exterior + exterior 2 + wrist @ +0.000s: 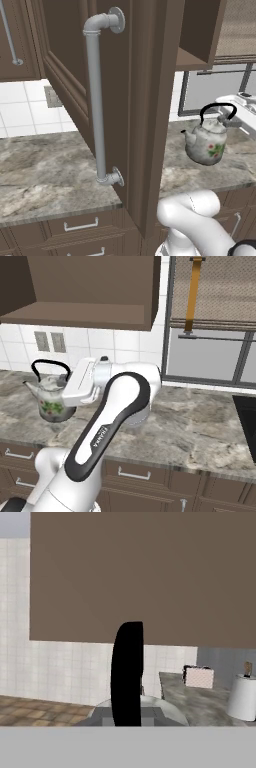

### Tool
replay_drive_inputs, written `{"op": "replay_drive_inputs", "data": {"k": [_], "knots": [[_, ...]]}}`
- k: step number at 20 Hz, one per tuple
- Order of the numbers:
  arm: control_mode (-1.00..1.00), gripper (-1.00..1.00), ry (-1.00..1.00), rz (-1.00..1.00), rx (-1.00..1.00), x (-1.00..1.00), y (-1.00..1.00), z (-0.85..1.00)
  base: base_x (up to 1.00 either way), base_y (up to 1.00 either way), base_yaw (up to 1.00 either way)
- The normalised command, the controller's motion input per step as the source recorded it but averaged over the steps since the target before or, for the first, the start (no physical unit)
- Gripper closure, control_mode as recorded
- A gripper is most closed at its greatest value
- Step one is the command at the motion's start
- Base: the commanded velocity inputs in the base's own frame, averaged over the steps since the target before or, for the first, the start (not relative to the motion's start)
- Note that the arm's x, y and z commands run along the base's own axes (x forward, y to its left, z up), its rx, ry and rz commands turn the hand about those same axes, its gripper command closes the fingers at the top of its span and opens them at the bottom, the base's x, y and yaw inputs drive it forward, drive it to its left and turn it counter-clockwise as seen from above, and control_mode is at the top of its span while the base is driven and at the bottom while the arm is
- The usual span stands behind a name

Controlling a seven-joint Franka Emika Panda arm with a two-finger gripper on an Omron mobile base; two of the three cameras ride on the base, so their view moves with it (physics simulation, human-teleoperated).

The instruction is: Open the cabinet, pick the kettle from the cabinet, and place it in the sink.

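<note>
Hanging from pincer: kettle (cabinet open).

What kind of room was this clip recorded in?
A simulated home kitchen, by the look of it: dark brown wall cabinet with its door swung open, marble-look counter over drawer fronts, white tiled backsplash, and a flowered kettle hanging from the robot's hand above the counter.

My kettle hangs above the counter, right of the open cabinet door. The sink lies far right.
</note>
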Motion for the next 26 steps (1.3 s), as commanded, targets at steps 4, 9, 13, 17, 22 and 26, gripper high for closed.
{"op": "replay_drive_inputs", "data": {"k": [4, 9, 13, 17, 22, 26], "knots": [[-1.00, 1.00, 0.00, 0.00, 0.00, 0.00, 0.00, 0.00, 0.00, 0.00, 0.00], [-1.00, 1.00, 0.00, 0.00, 0.00, 0.00, 0.00, 0.00, 0.00, 0.00, 0.00], [-1.00, 1.00, 0.00, 0.00, 0.00, 0.00, 0.00, 0.00, 0.00, 0.00, 0.00], [-1.00, 1.00, 0.00, 0.00, 0.00, 0.00, 0.00, 0.00, 0.00, 0.00, 0.00], [-1.00, 1.00, 0.00, 0.00, 0.00, 0.00, 0.00, 0.00, 0.00, 0.00, 0.00], [-1.00, 1.00, 0.00, 0.00, 0.00, 0.00, 0.00, 0.00, 0.00, 0.00, 0.00]]}}
